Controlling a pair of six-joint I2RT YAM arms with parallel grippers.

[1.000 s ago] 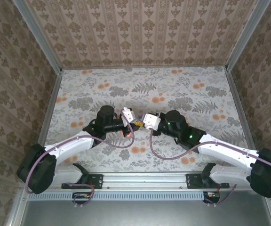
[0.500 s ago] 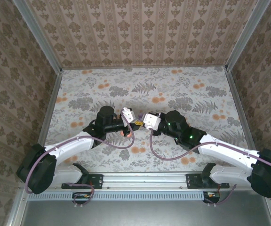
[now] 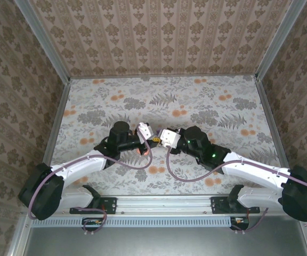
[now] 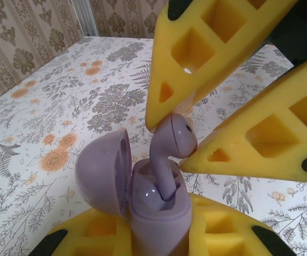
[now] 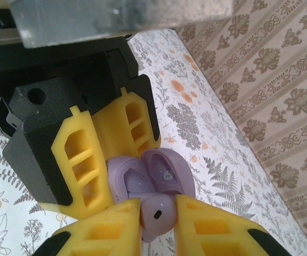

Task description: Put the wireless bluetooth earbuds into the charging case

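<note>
Here, the open charging case (image 4: 156, 205) is held clamped in the left hand (image 4: 159, 237) above the counter (image 4: 63, 117); one earbud (image 4: 170, 137), pinched in the right hand (image 5: 154, 210), is half-seated. If tilted, its stem could be jammed.

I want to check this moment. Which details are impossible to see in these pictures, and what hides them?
- Left wrist: the earbud stem tip is hidden inside the charging case; the case bottom is cut off by the frame edge, beside the left claw.
- Right wrist: the case sockets are covered by the earbud and the right claw; a second earbud cannot be judged.
- Top external: both too small, under the wrists.
</note>
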